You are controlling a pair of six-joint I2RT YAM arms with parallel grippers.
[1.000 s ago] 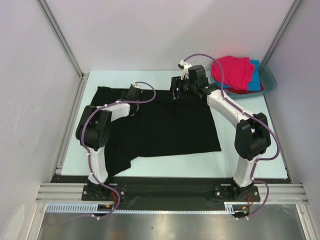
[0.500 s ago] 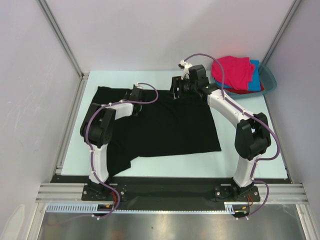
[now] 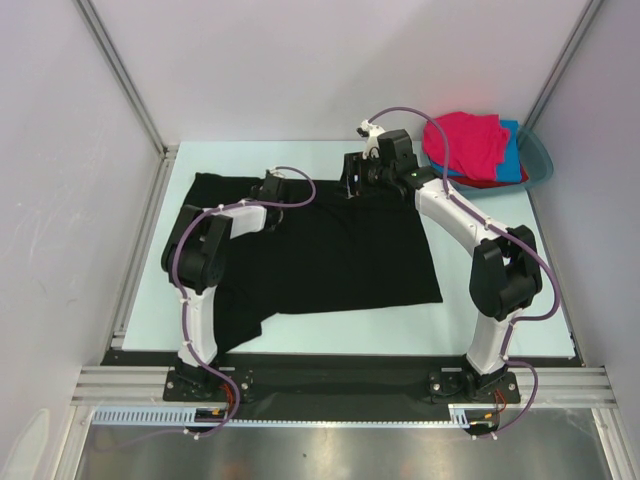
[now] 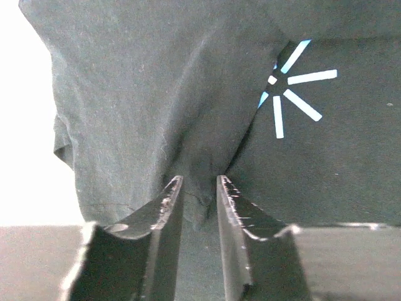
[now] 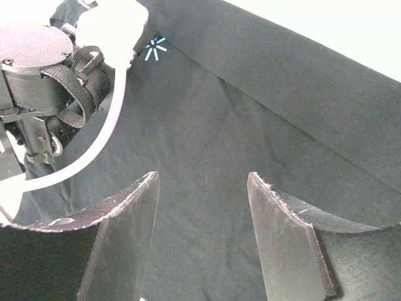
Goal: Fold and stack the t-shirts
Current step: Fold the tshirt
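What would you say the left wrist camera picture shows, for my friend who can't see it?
The left gripper has its two dark fingers nearly together, pinching a wrinkle of the black t-shirt. A small light-blue starburst print shows upper right; white table shows left.

the left arm [image 3: 205,245] is bending at a raised elbow and stretching forward and inward, its wrist lying low. the left gripper [image 4: 195,180] is pointing away from its base, jaws nearly together, pinching a ridge of the black shirt [image 4: 156,94]. the right arm [image 3: 455,215] is reaching forward and to the left. the right gripper [image 5: 202,177] is hovering, jaws standing wide, holding nothing.
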